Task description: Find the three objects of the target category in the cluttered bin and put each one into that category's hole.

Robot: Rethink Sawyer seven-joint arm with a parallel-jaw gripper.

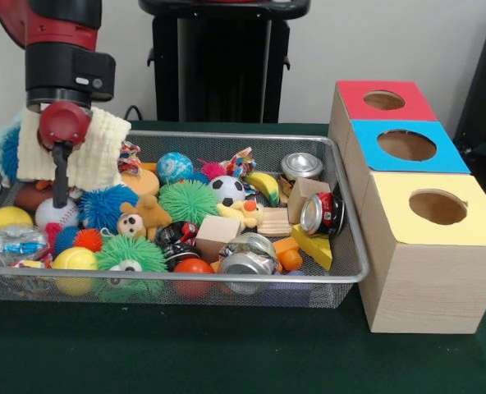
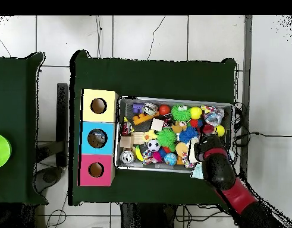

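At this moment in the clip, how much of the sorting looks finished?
Some sorting looks done, though the bin is packed with toys, balls and cans. The red hole and yellow hole look empty; the blue hole seems to have something in it. In hand: the end effector reaches into the bin beside the baseball, grip unclear. At least one placement appears done.

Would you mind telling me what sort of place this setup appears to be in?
Most likely a robotics lab: a wire bin crammed with toys and cans, three coloured sorting boxes with holes, both on a green-covered table, and cables trailing across a tiled floor.
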